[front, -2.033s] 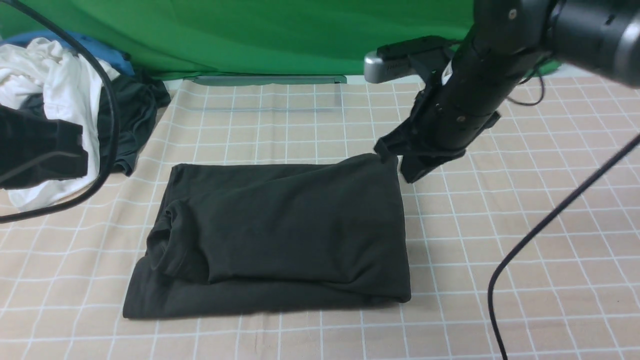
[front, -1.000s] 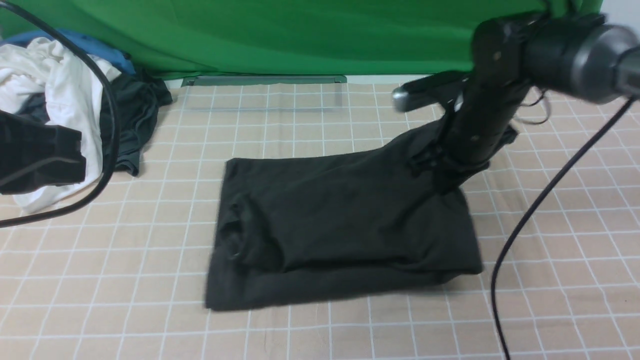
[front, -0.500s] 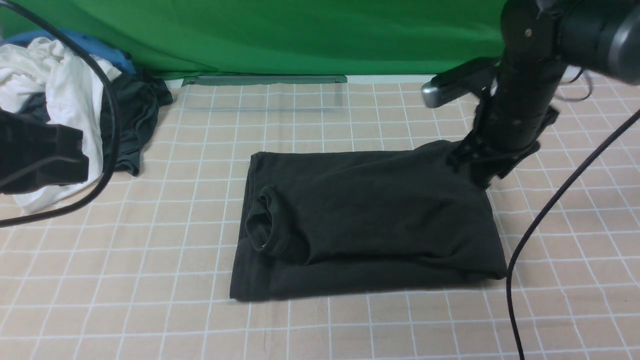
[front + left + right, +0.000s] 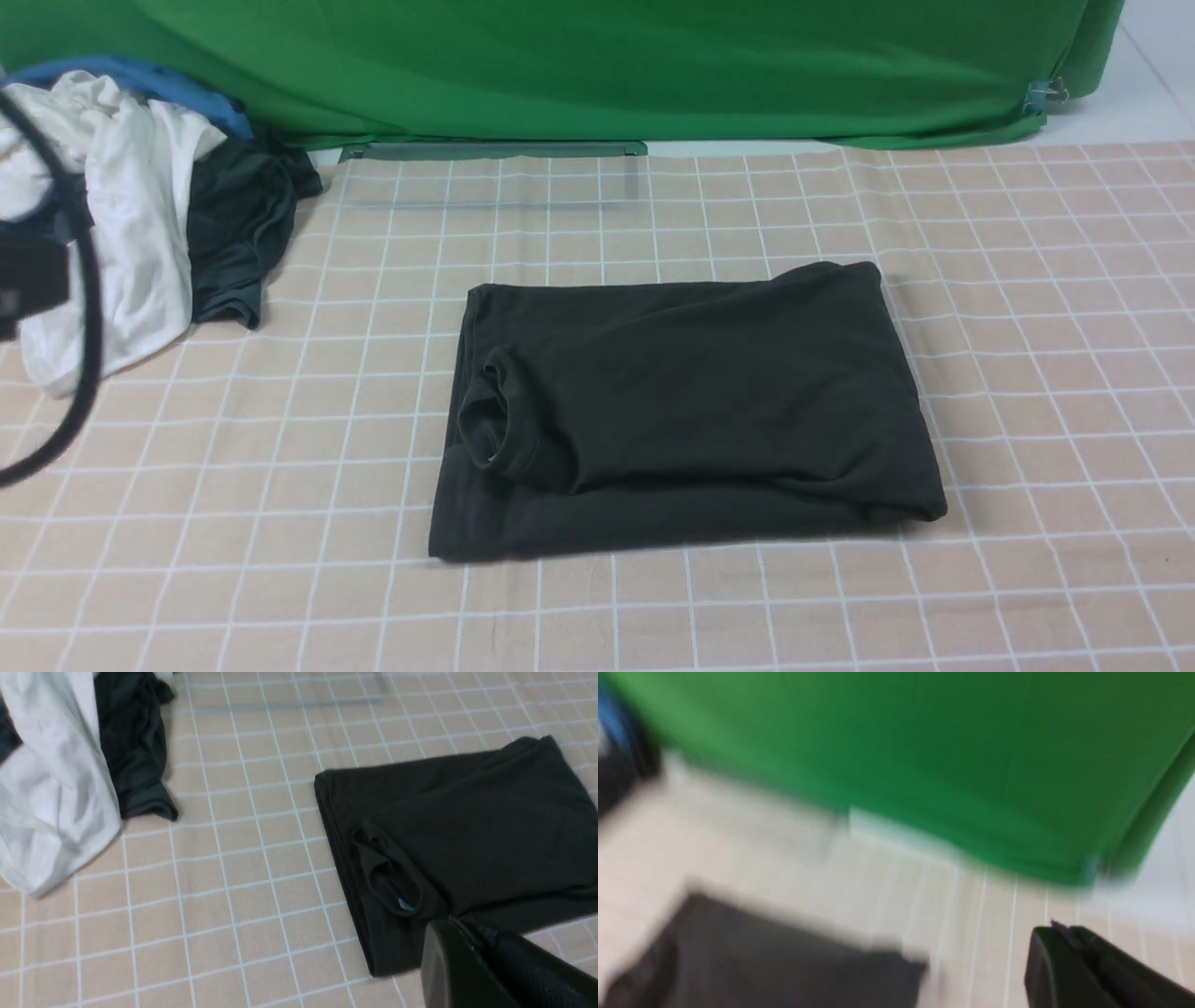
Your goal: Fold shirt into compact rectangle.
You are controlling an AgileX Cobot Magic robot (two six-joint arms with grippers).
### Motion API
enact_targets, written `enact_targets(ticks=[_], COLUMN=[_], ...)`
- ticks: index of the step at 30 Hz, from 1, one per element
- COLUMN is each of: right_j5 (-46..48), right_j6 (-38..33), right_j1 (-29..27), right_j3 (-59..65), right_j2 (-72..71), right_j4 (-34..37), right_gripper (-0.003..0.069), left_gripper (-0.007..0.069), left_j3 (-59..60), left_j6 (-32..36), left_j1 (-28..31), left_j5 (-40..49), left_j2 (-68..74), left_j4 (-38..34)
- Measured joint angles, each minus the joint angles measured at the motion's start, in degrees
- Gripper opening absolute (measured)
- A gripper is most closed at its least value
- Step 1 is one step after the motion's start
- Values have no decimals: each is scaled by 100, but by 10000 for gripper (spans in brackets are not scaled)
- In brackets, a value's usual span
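Observation:
The black shirt (image 4: pixel 691 411) lies folded into a rough rectangle on the checked cloth, collar opening toward the left, nothing holding it. In the left wrist view the shirt (image 4: pixel 467 826) shows a small pale neck label (image 4: pixel 405 904) inside the collar. My left gripper (image 4: pixel 451 920) hovers shut and empty high above the cloth, well to the left of the shirt. The right wrist view is blurred by motion. There my right gripper (image 4: pixel 1056 927) is shut on nothing, raised off the cloth and apart from the shirt (image 4: pixel 761 956). Only my left gripper appears in the front view.
A white garment (image 4: pixel 121 215) and a smaller dark grey-teal garment (image 4: pixel 238 224) are heaped at the far left with a blue item behind. A green backdrop (image 4: pixel 597 65) hangs along the far edge. Part of my left arm with its cable (image 4: pixel 65 308) shows at the left edge.
My right gripper dragged the shirt to the right by its far right corner, let go and left the front view. The shirt has lain still for the last half second.

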Motion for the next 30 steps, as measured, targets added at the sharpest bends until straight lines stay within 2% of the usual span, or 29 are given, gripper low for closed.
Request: enact_targets(ticks=[4,9,13,17,22,30], right_j5=[-1391,-3719,-4667,-4873,-4859,-4641], right_j6=[21,-310,-364,-364,-364,-364], right_j1=[0,0,0,0,0,0], right_j3=[1292,3618,4607,4859,4887,4905], right_j2=[-1424,-3324,-4089,-4362,-4388,-4388], right_j4=[4,6,17,23,23,23], right_gripper=[35,35,35,51,91,115], left_gripper=[19,19,19,19,19,19], left_j3=[0,0,14,329,822,974], left_j6=[20,45,199,167,86,55], left_j1=[0,0,0,0,0,0], left_j5=[-78,-219,-259,-513,-892,-988], left_j2=[-602,-1368,-1725,-1873,-1878,-1873], left_j4=[-10,79,272,448,323,276])
